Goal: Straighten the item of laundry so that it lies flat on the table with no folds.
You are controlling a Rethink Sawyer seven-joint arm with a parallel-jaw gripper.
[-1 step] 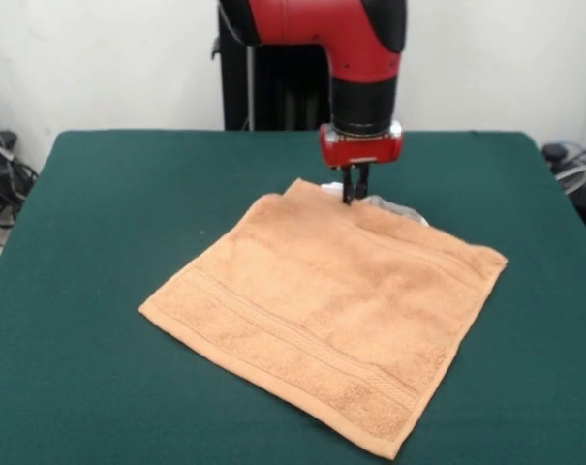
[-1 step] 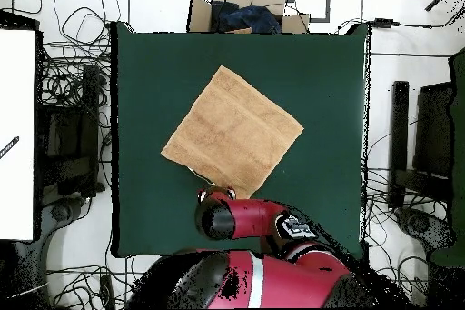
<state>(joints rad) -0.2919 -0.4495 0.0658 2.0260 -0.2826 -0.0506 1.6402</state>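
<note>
The towel (image 1: 326, 315) lies spread near the middle of the table (image 1: 89, 194), turned diamond-wise to its edges, and looks almost flat; one corner, the one toward the table's pedestal-side edge, appears doubled under, with a bit of white tag (image 1: 399, 208) showing beside it. The gripper (image 1: 354, 184) stands upright at that corner, its jaws drawn nearly together with the tips down at the cloth; whether they actually pinch any fabric cannot be told. The risk is in the pull; if the tips hold only a few loops of terry, the cloth may slip free and the fold remain; if they drag too far toward the table's edge, the whole towel may slide and ruck its flat part into fresh creases.
</note>
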